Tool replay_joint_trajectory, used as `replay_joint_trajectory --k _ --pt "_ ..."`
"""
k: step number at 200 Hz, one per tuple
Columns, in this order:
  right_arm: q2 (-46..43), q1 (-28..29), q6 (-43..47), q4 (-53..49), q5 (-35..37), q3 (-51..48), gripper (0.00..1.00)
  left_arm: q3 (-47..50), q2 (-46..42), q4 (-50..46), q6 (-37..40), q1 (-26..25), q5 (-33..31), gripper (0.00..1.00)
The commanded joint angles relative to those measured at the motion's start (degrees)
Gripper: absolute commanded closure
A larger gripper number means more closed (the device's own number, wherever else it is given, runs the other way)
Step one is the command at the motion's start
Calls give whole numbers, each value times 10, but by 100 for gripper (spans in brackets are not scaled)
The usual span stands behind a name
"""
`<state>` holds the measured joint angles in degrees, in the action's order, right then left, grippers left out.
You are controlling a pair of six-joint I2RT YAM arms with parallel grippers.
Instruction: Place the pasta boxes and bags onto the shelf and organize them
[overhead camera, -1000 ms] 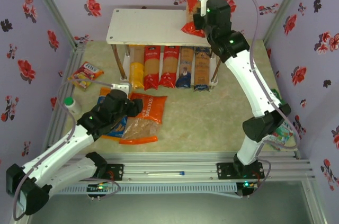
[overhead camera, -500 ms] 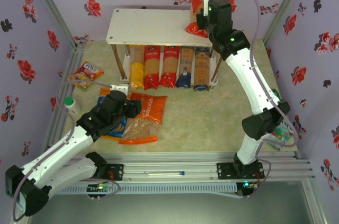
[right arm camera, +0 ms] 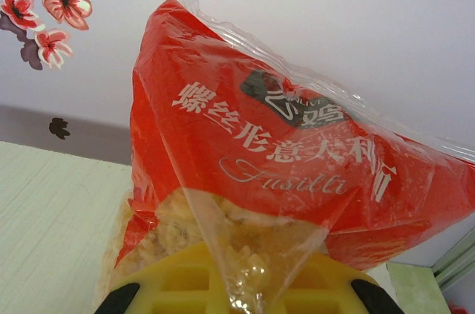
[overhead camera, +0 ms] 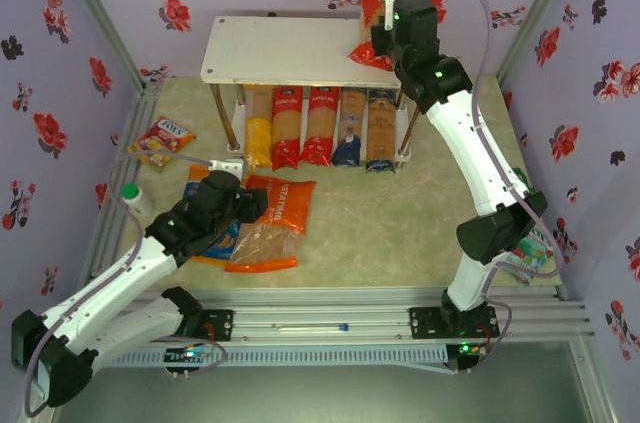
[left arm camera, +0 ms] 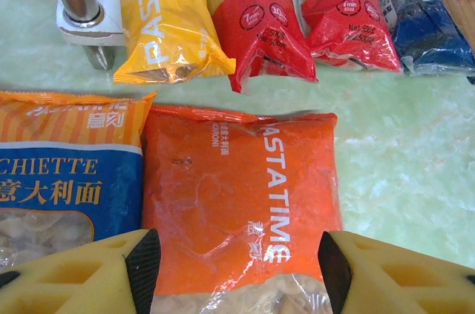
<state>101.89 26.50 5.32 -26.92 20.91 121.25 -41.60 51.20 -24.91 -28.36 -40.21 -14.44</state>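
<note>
i'm keeping the left arm low, reaching toward 1 o'clock in the top view. the left gripper (left arm camera: 237,266) is hanging partway open over the near end of the orange bag (left arm camera: 237,180). that bag is lying flat on the table (left arm camera: 401,151), dead ahead at 12 in the wrist view, its long axis running 12 to 6. the blue-orange bag (left arm camera: 67,180) is touching it at 9. the left arm is the nearer one for both. beyond them, five spaghetti packs (overhead camera: 320,128) are lying side by side under the top board of the shelf (overhead camera: 280,48). farthest out, the right arm is stretching up tall. the right gripper (right arm camera: 241,295) is clamping the red bag (right arm camera: 282,165), which is standing up toward 12 over the board's 1 o'clock corner. i can't tell whether the bag is resting on the board.
</note>
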Motion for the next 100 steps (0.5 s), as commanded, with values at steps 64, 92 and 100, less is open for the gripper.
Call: replay_joint_trajectory --k 64,92,100 --pt "14 -7 -20 50 7 25 100 6 -6 -2 -5 5 -12 38" --pt "16 -10 -28 49 8 3 95 6 -7 -3 -4 5 -11 37" --pt "15 -12 -34 47 9 -2 89 6 -7 -4 -4 5 -12 37"
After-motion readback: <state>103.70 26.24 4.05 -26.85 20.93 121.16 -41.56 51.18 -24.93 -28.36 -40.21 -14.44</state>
